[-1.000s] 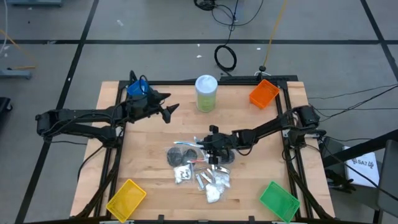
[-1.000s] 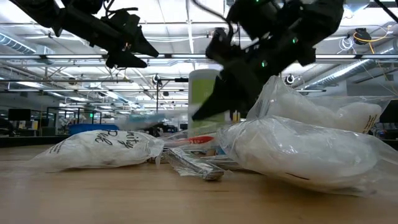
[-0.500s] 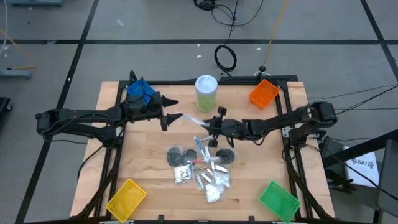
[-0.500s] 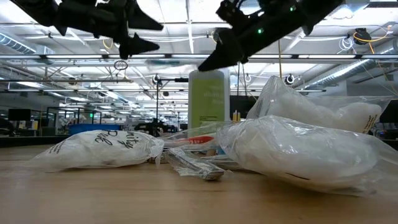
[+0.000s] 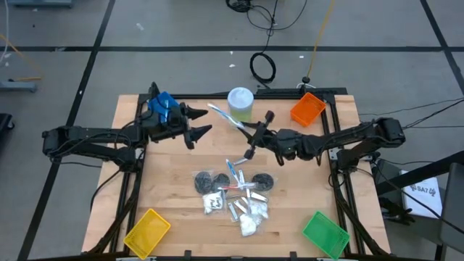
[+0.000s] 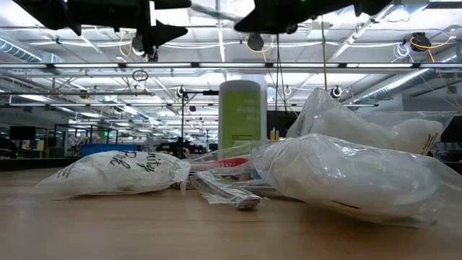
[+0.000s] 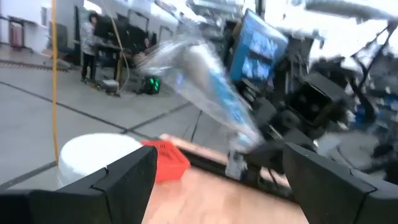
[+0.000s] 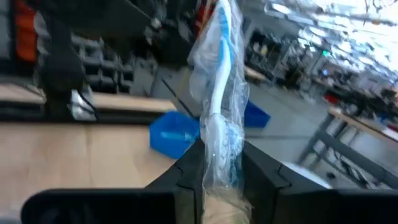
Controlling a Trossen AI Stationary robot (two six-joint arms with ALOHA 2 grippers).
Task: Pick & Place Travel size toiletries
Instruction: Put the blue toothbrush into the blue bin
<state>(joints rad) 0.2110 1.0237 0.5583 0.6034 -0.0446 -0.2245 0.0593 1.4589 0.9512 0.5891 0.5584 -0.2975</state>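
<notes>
My right gripper [image 5: 248,130] hangs above the table's middle, shut on a blue-and-white stick in clear wrap [image 5: 226,117]. The stick points toward my left gripper [image 5: 204,121]. That gripper stands open in front of the blue bin, and in its wrist view the wrapped stick [image 7: 208,93] shows just ahead of its fingers, apart from them. The other travel size toiletries [image 5: 233,194] lie in a heap on the wood nearer the front: grey discs, silver tubes, white packets and thin sticks. My right gripper pinches the wrapped stick's lower end [image 8: 219,146] between its two fingers. The fingers lie about level, coming from the table's right, and run along the stick. The stick juts out beyond the fingertips, lifted clear of the table, its wrap loose around it.
A pale-green canister with a white lid [image 5: 240,106] stands at the far middle, just behind the held stick. Bins sit at the corners: blue [image 5: 161,105], orange [image 5: 307,109], yellow [image 5: 147,230], green [image 5: 325,233]. White packets [image 6: 346,173] fill the low view's foreground.
My right gripper has risen from the heap with the wrapped stick, gone toward the far edge and the left gripper, and tipped from pointing down to about level. The stick is now lifted clear of the table. My left gripper has tipped upward a little.
</notes>
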